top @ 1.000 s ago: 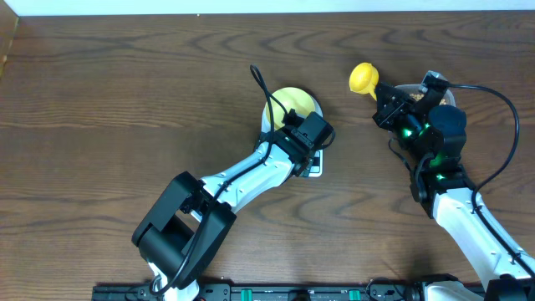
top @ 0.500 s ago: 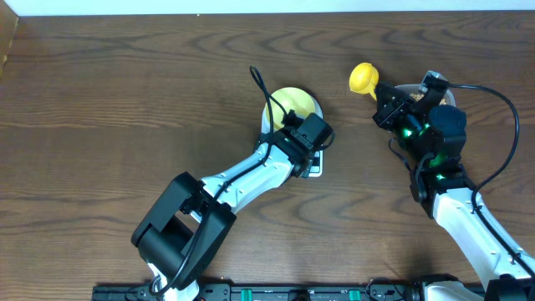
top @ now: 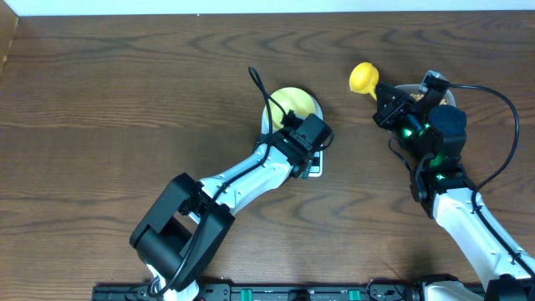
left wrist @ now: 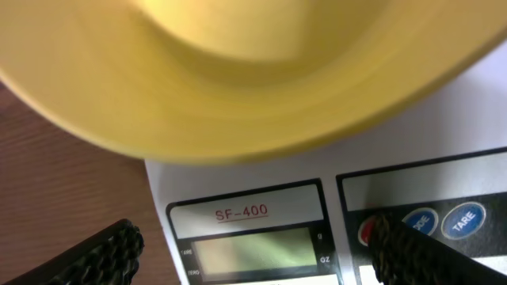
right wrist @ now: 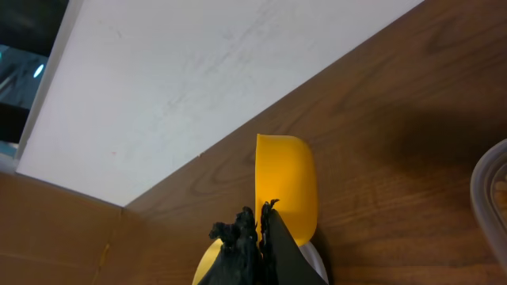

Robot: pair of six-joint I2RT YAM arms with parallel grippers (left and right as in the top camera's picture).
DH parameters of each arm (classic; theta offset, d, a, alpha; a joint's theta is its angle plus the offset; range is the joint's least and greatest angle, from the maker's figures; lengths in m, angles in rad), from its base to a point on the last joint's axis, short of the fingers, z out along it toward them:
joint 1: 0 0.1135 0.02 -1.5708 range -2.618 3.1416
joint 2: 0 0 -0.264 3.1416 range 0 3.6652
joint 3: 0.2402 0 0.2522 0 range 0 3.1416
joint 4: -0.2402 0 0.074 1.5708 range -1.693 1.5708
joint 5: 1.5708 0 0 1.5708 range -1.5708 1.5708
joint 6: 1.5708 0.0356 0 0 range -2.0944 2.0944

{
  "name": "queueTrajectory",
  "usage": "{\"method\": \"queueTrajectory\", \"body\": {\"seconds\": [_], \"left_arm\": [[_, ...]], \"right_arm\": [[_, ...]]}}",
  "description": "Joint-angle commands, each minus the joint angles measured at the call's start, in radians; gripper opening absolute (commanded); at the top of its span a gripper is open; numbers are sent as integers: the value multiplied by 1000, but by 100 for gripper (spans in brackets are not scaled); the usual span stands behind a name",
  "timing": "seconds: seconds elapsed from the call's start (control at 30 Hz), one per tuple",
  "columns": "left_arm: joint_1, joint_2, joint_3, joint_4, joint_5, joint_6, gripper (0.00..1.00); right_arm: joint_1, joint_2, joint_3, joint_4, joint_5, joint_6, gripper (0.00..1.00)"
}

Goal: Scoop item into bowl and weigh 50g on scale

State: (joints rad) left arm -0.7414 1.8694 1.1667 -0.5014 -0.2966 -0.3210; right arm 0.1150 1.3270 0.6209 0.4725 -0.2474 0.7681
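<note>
Done: pale yellow bowl [top: 294,100] seated on the white scale [left wrist: 261,170], with display [left wrist: 253,249] blank. Left gripper [top: 306,135] poised over the scale front, jaws wide apart, holding nothing. Right gripper [right wrist: 255,229] clamped on the yellow scoop [right wrist: 285,186], raised beside the clear tub [right wrist: 493,198]. No beans seen in scoop or bowl. Remaining, by judgement: switch on, scoop, pour, weigh.
</note>
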Motion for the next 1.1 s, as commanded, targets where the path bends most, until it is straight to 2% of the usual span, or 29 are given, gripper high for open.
{"method": "queueTrajectory", "body": {"seconds": [0.0,0.53,0.73,0.97,1.07], "left_arm": [[5,-43,-22,-13,-4,-5,93],[5,-237,-22,-80,-3,3,93],[5,-311,-22,-113,102,70,93],[10,-386,-22,-165,108,108,93],[34,-401,-22,-168,178,141,93]], "right_arm": [[-7,3,14,7,13,-18,1],[-7,3,14,10,16,-18,1],[-7,3,14,9,37,-18,1],[-7,3,14,8,48,-26,1],[-7,3,14,6,60,-34,1]]}}
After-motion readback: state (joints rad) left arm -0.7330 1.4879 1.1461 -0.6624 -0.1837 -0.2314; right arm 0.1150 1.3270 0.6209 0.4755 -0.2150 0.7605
